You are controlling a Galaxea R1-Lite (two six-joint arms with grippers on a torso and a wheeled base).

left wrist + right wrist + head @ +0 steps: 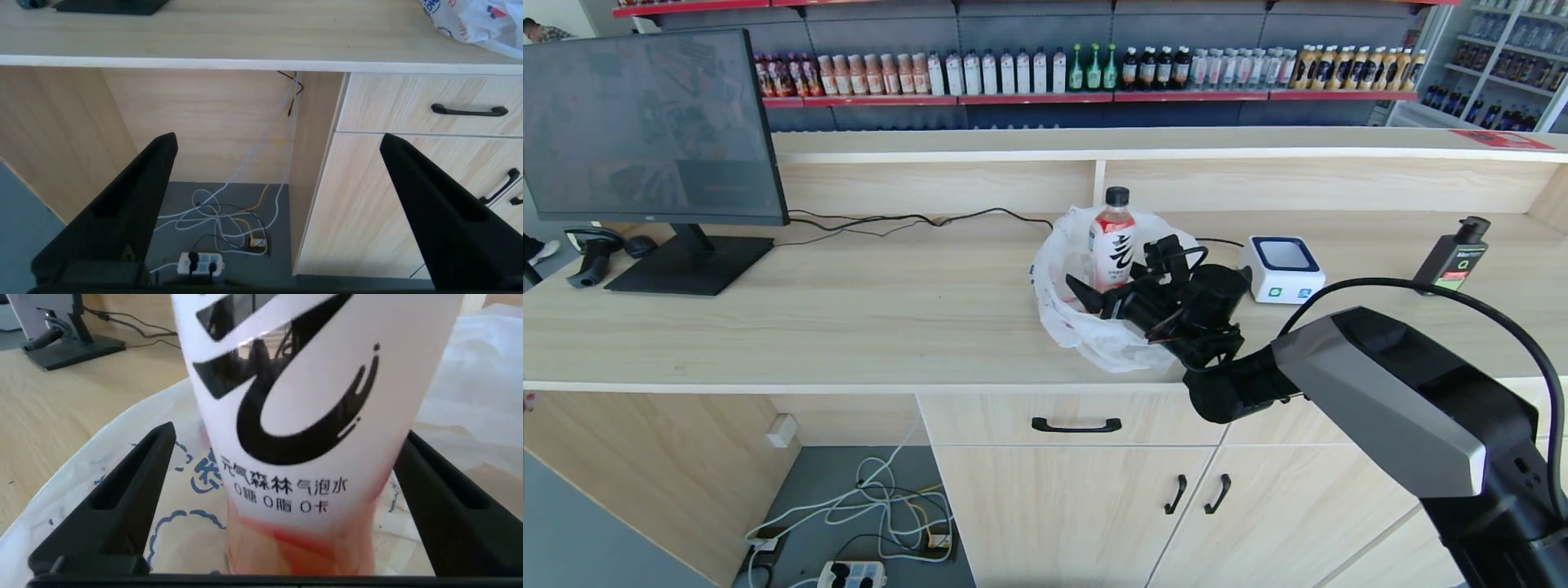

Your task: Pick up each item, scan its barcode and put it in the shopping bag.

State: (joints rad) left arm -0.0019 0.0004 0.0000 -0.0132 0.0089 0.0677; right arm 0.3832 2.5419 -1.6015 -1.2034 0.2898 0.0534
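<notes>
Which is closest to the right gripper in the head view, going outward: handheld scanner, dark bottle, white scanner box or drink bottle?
1. Drink bottle, standing in the shopping bag, between the open fingers of the right gripper.
2. White scanner box, just right of the bag.
3. Dark bottle, far right.
4. Handheld scanner, far left, beside the monitor.

surface (890, 310): light wood-grain counter with a raised ledge along its back edge
left end: dark monitor (645, 122) on a black stand, with a black handheld scanner (592, 257) beside it at the far left
back edge, middle: black cables (890, 220) trailing from the monitor
front edge, right of centre: white plastic shopping bag (1078, 327), mouth open
right of the bag: white scan box (1282, 268) with a blue-rimmed top
right end: dark bottle (1454, 257), upright
</notes>
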